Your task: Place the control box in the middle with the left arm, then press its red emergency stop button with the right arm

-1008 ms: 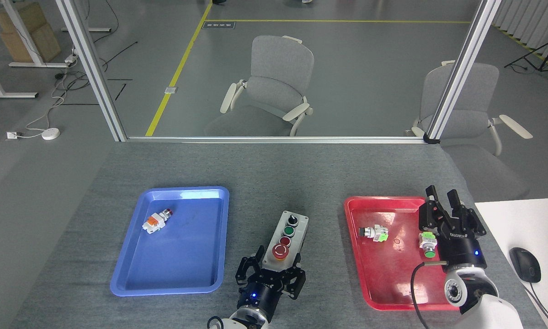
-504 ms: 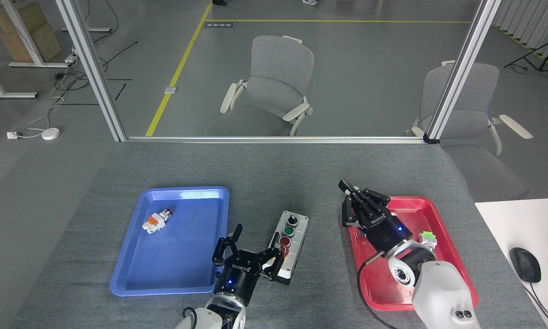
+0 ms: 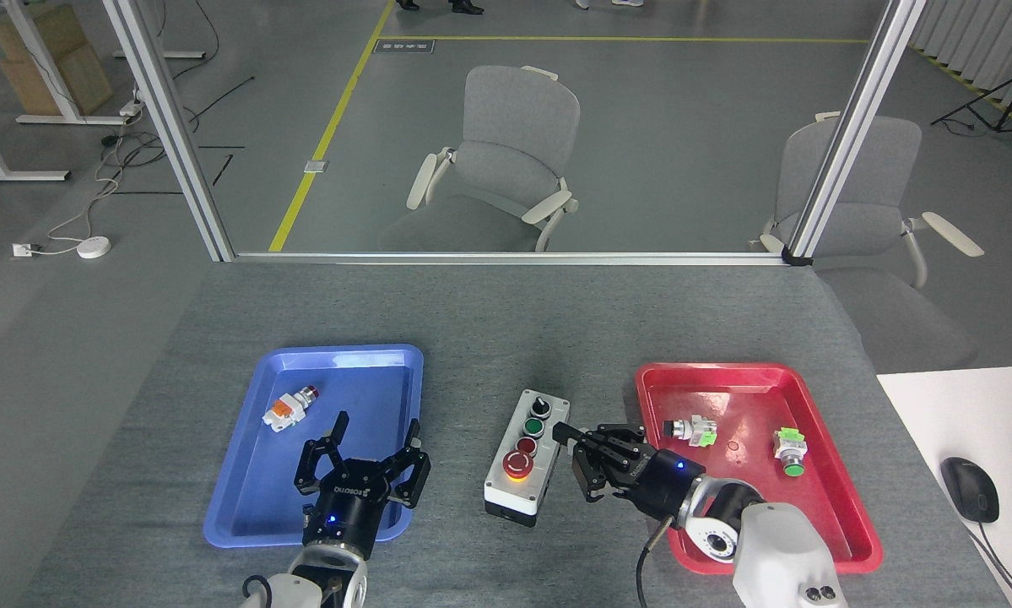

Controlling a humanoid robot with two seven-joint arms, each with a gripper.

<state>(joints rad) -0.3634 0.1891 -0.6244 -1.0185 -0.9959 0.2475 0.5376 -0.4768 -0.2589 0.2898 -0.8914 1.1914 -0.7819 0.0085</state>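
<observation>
Box sits mid-desk between the trays. My left gripper hangs released over the blue tray; right gripper, fingers clenched, beside the box. Next: press the stop button.

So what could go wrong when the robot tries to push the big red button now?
The right claw comes at the control box from the side, so it might shove the box instead of pressing down. The small red button sits right next to the red emergency stop button, so it could hit the wrong one. The left claw is open and off the box, so nothing steadies it.
</observation>
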